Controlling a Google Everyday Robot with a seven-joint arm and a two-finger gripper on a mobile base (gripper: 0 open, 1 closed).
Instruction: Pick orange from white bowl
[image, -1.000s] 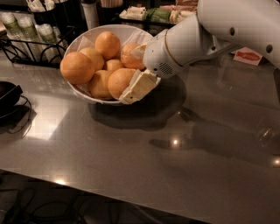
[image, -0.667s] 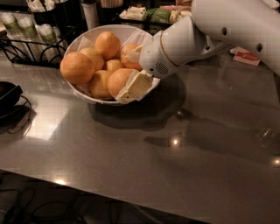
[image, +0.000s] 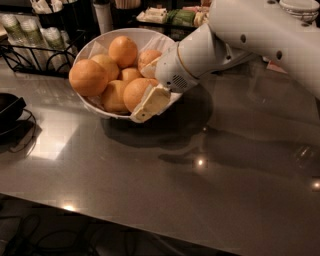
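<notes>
The white bowl (image: 95, 47) with a paper liner stands at the back left of the table and holds several oranges. My gripper (image: 149, 86) reaches in over the bowl's right rim. It is open, with one cream finger (image: 151, 101) below and one finger (image: 150, 69) above the front right orange (image: 136, 91). That orange lies between the two fingers. A larger orange (image: 88, 77) sits at the bowl's left and another (image: 123, 51) on top. The white arm (image: 260, 35) comes in from the upper right.
A black dish (image: 7, 107) sits at the left edge on the grey table (image: 175, 190). A black wire rack (image: 30, 50) with cups stands behind the bowl. Containers and packets (image: 175, 15) line the back edge.
The arm and gripper have moved slightly left, further into the bowl. The oranges and the bowl have not moved.
</notes>
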